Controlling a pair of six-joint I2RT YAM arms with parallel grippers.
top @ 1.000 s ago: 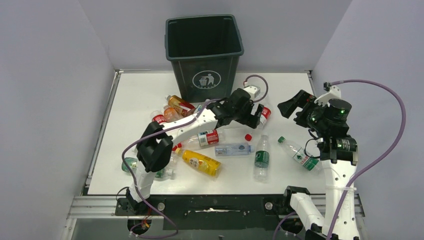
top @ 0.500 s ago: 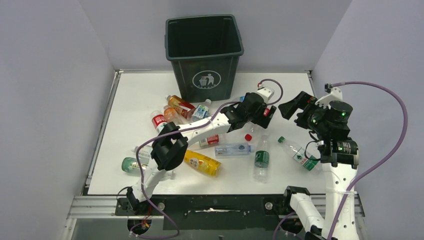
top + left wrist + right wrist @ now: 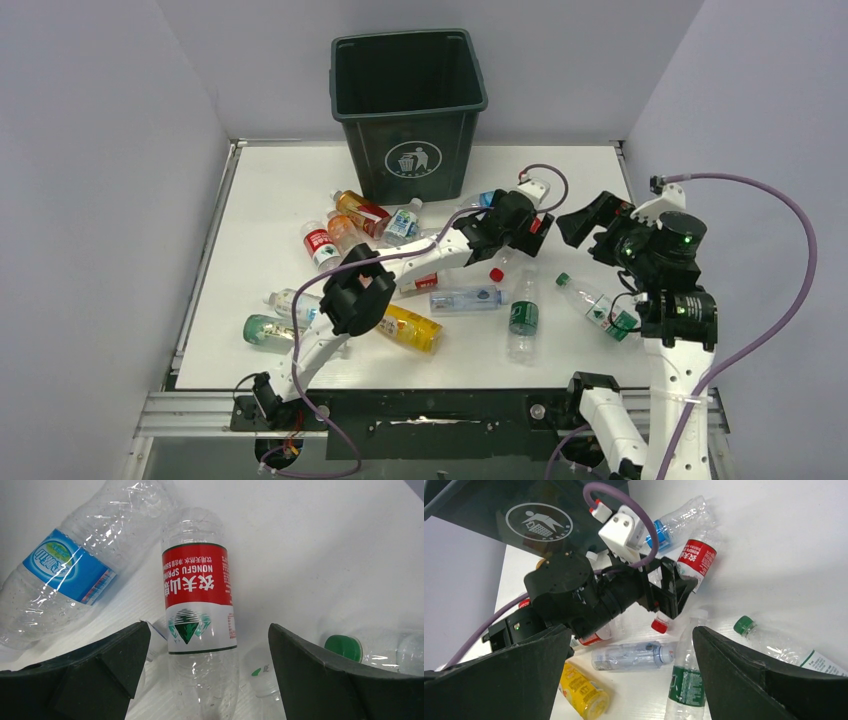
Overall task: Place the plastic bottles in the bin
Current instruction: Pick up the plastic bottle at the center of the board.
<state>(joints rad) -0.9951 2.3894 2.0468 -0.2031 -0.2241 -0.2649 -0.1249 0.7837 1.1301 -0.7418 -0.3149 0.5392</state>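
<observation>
The dark green bin stands at the back of the table; its symbol shows in the right wrist view. Plastic bottles lie scattered in front of it. My left gripper hangs open just over a red-labelled bottle that lies on the table, a jaw on each side and neither touching. Its red cap points toward me. My right gripper is open and empty, raised at the right and facing the left gripper. A blue-labelled bottle lies beside the red-labelled one.
A green-capped bottle lies near the right arm. A green-labelled bottle, a clear one and a yellow one lie mid-table. Several more cluster at the left. The left arm's cable loops above its wrist.
My left arm has swung right, carrying its open gripper from beside the bin's front to over the red-labelled bottle. The right arm has barely shifted.
</observation>
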